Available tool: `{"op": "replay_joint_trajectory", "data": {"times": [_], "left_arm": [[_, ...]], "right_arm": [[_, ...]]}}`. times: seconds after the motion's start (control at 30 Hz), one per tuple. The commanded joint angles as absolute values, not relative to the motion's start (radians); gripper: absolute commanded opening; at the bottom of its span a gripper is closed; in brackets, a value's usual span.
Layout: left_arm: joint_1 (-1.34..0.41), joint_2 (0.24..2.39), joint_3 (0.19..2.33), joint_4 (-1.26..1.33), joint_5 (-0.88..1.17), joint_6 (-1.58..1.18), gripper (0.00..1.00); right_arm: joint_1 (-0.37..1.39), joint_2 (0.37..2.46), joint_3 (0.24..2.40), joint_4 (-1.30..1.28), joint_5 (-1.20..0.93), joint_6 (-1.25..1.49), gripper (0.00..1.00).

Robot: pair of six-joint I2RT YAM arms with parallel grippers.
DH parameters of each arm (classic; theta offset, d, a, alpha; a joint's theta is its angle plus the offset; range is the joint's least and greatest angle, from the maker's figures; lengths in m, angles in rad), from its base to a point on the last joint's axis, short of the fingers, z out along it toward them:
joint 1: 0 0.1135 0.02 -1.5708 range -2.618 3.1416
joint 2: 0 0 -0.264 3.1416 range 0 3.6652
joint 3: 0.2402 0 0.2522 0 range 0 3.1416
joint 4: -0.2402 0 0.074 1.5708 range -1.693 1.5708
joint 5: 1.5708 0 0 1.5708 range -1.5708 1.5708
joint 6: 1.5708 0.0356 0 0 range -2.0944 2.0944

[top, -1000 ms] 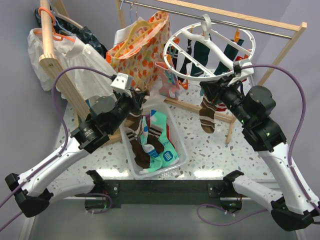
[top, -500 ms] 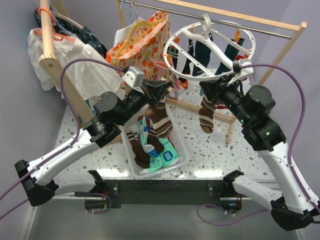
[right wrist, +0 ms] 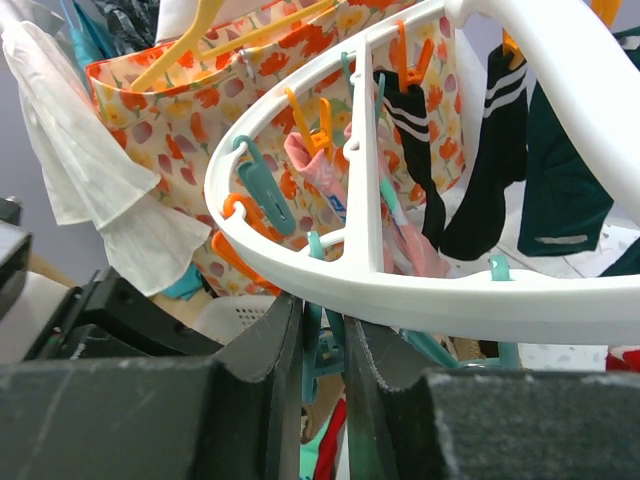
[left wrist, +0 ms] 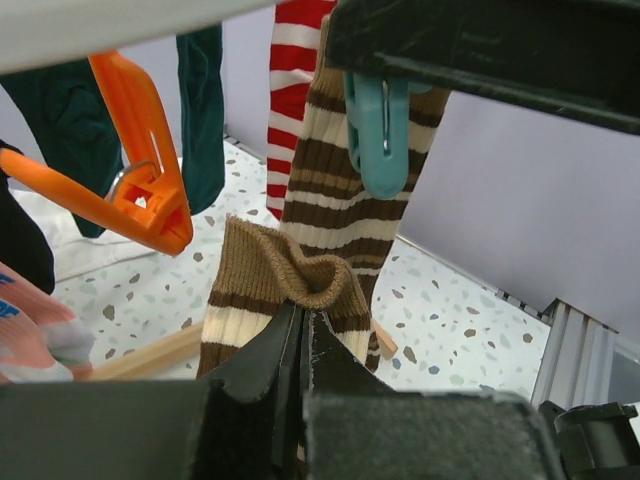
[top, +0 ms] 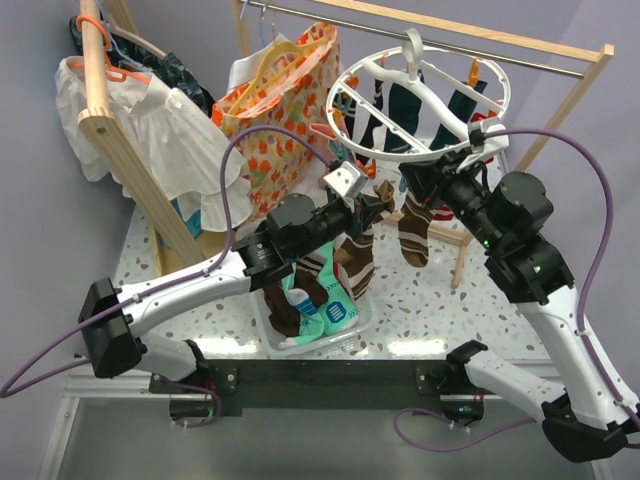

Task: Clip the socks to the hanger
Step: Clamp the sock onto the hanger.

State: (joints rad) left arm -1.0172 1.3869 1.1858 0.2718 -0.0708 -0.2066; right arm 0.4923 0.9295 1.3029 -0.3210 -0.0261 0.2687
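Left tool [left wrist: 303, 315] was clenched on a brown striped sock [left wrist: 270, 275], held just before its hung mate [left wrist: 330, 180]; right tool [right wrist: 322, 325] pinched a teal clip [right wrist: 314, 350] beneath the white drying ring [right wrist: 480, 300].

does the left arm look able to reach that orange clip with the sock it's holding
Probably yes. The left hand is shut on a brown striped sock, and the orange clip hangs just beside it, apparently empty, with nothing between them.
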Motion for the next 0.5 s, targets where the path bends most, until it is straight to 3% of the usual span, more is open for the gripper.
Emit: {"op": "replay_joint_trajectory", "data": {"times": [0.0, 0.47], "left_arm": [[-1.028, 1.396, 1.249, 0.325, -0.103, -0.209, 0.00], [-1.031, 1.430, 1.279, 0.368, -0.075, -0.203, 0.00]], "right_arm": [[0.492, 0.911, 1.324, -0.293, -0.060, 0.276, 0.10], [0.494, 0.908, 1.309, -0.282, -0.069, 0.287, 0.10]]}}
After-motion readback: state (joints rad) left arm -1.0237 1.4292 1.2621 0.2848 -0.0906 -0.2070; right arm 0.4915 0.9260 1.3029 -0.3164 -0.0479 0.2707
